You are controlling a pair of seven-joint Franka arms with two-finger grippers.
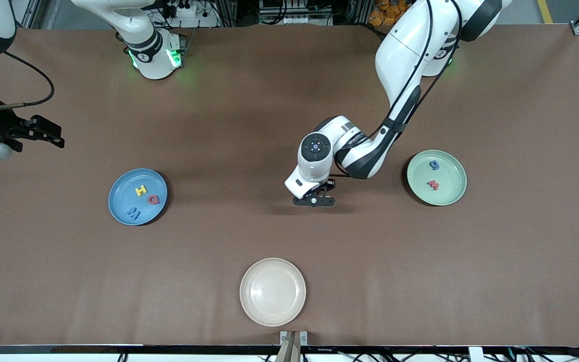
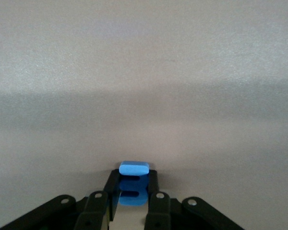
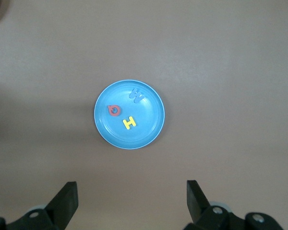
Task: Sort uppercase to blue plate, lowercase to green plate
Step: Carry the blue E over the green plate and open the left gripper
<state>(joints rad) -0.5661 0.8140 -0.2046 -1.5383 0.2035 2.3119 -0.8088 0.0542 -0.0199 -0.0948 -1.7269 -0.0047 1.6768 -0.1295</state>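
My left gripper (image 1: 313, 201) is shut on a small blue m-like letter (image 2: 134, 168), low over bare table between the two plates. The blue plate (image 1: 121, 196) holds a yellow H (image 1: 140, 190), a red Q (image 1: 154, 199) and a blue M (image 1: 132, 213). The green plate (image 1: 450, 188) holds a blue g (image 1: 434, 165) and a red w (image 1: 432, 185). My right gripper (image 1: 43, 133) is open and empty, waiting high at the right arm's end. Its wrist view shows the blue plate (image 3: 149, 127) below. The teal letter and small yellow letter are out of view.
A cream plate (image 1: 272, 291) lies nearest the front camera, midway along the table, with nothing in it. The table is brown.
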